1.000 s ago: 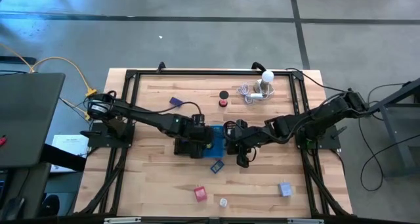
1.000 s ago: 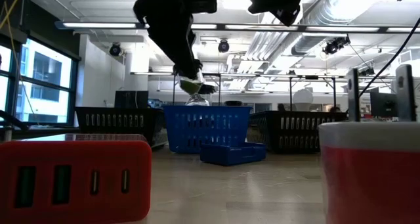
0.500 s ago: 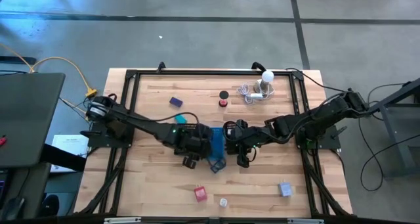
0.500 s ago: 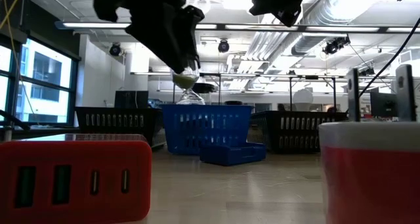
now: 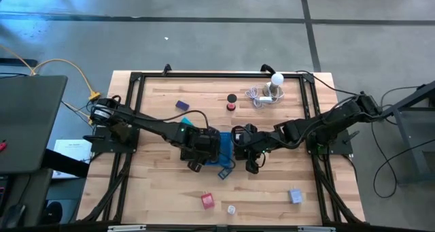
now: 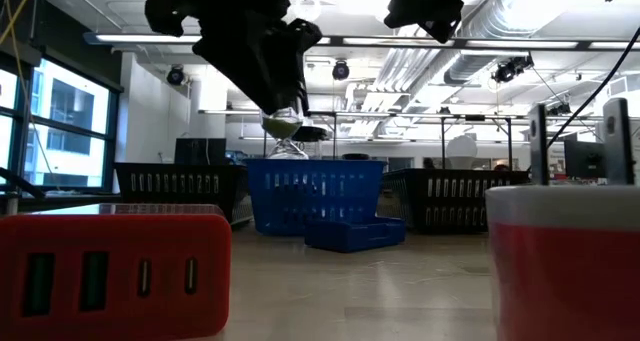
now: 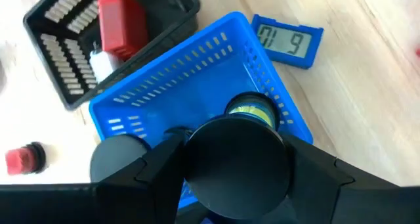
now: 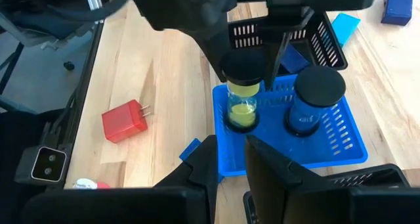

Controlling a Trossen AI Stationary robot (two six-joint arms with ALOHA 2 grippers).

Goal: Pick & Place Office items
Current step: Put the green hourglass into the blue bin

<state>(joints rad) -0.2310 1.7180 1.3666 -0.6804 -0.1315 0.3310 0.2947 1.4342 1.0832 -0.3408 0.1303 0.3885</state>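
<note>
Jaws of the left gripper are kept pinched on a yellow-green spool, now lowered into the blue tray at frame centre; release seems next.

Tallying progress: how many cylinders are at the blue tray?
2: a yellow-green cylinder held by the left claw above the blue tray; a dark blue cylinder standing inside it. More may be hidden.

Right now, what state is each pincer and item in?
left pincer: shut on yellow jar, over the blue tray.
right pincer: nearly shut, empty.
yellow jar: upright, capped, held.
black-capped jar: upright in the blue tray.
blue clock: lying flat, display showing digits.
red charger: lying flat, prongs out.
</note>
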